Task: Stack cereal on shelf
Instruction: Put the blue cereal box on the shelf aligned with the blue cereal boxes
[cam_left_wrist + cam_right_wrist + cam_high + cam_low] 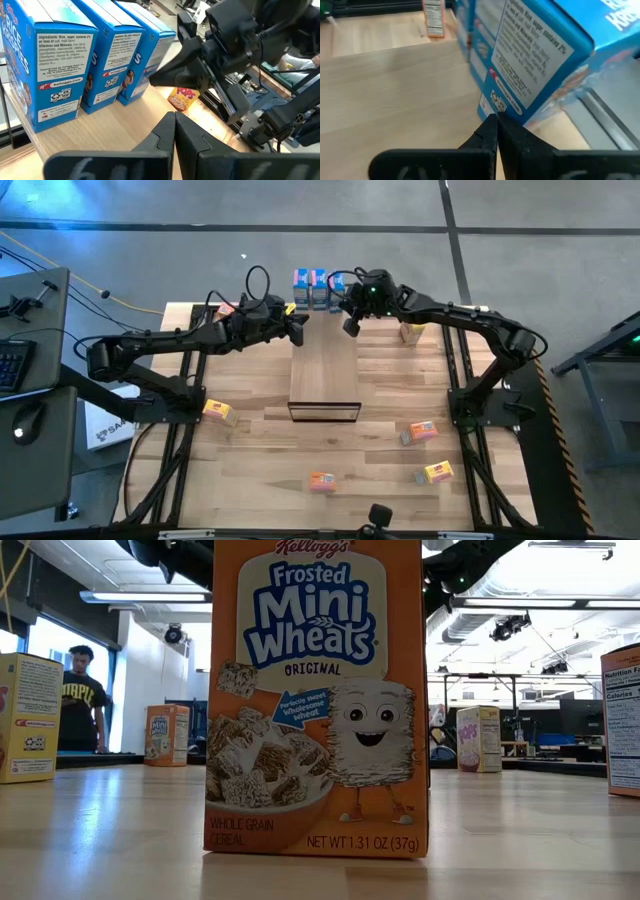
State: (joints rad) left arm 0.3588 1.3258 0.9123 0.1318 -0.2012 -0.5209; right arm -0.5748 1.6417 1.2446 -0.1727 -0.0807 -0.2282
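Three blue cereal boxes [318,288] stand upright side by side on the far end of the light-wood shelf [323,370]. My right gripper [496,120] is shut, its tips at the lower side face of the rightmost blue box [530,60]. My left gripper [175,125] is shut and holds nothing; it hovers over the shelf's left side [298,332], near the blue boxes [65,65]. Other cereal boxes, yellow and orange, lie scattered on the tabletop. My right gripper comes slanting down from the table's right side, with its shut fingertips [152,80] at the lower part of the rightmost blue box's side face [502,102]. I cannot tell whether they touch it. The box stands upright on the shelf.
On the table are a yellow box [218,412] at the left, an orange box [322,481] near the front, an orange [422,431] and a yellow box [438,473] at the right, and a yellow one [410,332] at the far right. A person [80,700] stands beyond the table.
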